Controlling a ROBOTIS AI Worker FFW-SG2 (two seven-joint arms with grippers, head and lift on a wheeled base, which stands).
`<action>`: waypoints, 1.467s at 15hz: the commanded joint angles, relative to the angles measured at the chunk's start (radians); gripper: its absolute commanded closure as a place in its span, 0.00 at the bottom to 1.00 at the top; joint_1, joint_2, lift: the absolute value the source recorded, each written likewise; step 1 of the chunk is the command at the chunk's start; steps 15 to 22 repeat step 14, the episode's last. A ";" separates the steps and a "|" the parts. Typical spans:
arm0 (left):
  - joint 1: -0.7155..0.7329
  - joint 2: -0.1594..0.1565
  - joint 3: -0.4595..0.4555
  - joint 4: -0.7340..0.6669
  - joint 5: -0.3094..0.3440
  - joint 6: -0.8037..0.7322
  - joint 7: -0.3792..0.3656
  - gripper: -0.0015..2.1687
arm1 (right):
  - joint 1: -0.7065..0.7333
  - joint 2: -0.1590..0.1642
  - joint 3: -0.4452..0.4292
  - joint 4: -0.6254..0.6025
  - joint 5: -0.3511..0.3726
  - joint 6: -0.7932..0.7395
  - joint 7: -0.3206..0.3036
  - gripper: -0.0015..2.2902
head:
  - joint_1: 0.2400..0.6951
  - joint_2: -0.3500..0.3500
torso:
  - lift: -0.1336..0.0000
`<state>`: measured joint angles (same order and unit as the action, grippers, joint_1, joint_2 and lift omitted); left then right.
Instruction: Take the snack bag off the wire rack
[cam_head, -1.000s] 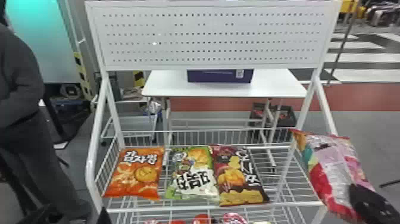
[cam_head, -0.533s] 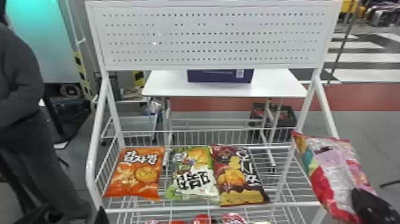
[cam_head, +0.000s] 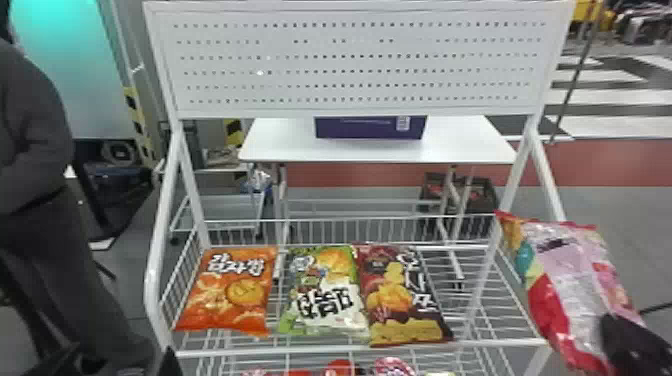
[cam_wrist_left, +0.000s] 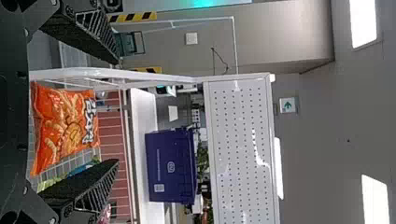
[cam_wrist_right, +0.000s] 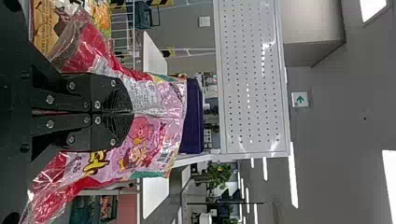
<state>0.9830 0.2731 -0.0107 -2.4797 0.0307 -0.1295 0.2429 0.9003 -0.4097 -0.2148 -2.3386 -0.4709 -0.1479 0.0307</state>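
Has the bag (cam_head: 575, 285) clamped in the right gripper (cam_head: 622, 335), off the rack (cam_head: 152, 280), at its right side. Holds the left gripper (cam_head: 122, 352) with fingers spread apart, near its left front corner.

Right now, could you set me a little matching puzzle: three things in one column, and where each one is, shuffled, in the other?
1. Pink snack bag
2. Orange snack bag
3. Purple box

A. On the white table
B. Held by the right gripper
C. At the left end of the wire rack

1-B, 2-C, 3-A
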 joint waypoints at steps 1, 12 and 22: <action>-0.001 0.000 0.000 0.001 0.000 0.000 -0.001 0.07 | 0.008 0.003 0.000 -0.001 0.000 -0.003 0.000 0.87 | 0.57 0.50 | 1.00; 0.005 0.001 0.002 -0.004 0.003 -0.009 0.001 0.07 | 0.043 0.015 0.006 -0.005 0.012 -0.040 -0.002 0.87 | 0.57 0.50 | 1.00; 0.005 0.001 0.002 -0.005 0.002 -0.009 0.001 0.07 | 0.042 0.014 0.006 -0.005 0.011 -0.040 -0.002 0.87 | 0.57 0.50 | 1.00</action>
